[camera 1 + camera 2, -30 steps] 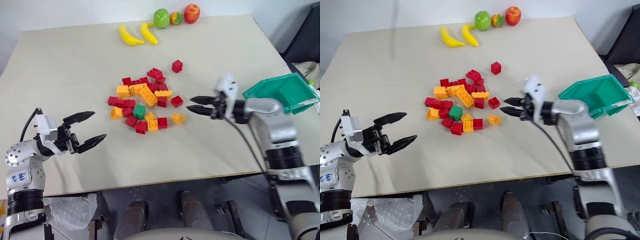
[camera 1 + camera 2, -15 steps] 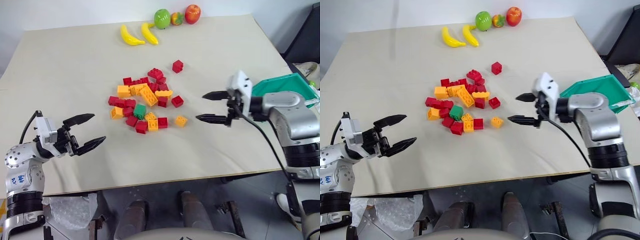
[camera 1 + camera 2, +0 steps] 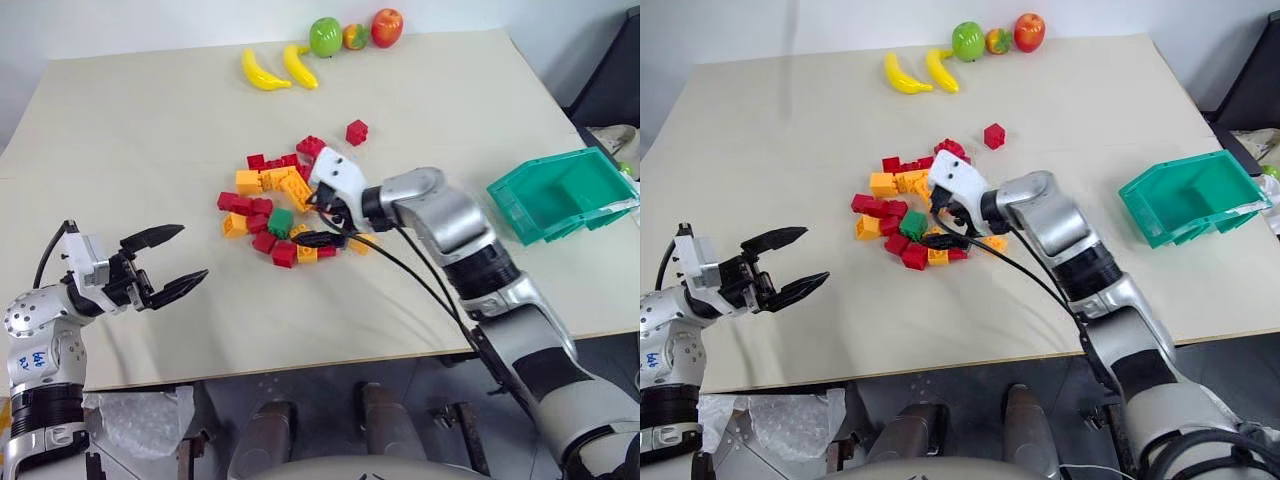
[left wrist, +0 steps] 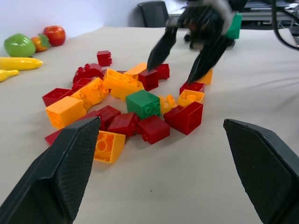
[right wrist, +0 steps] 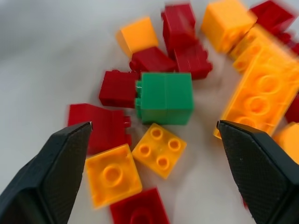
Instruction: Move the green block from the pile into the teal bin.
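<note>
Your right gripper [image 3: 318,218], fingers spread wide, hovers above the green block [image 3: 279,222] for a grasp; left gripper [image 3: 165,262] waits open

The scene was evenly and brightly lit by soft, diffuse light; no glare was noted on the worktop [image 3: 150,130]. Only faint, short shadows were seen under the pile [image 3: 290,200] and beneath the right claw [image 3: 318,216]. Small highlights were recorded on the glossy fruit [image 3: 324,36] at the far edge. The two head views were sharp across the frame. In the right wrist view, motion blur was observed: bricks toward the picture's edges were smeared, while the green block [image 5: 164,97] was rendered fairly crisp. In the left wrist view, the near fingers [image 4: 60,172] were sharp, but the background beyond the worktop was out of focus.
</note>
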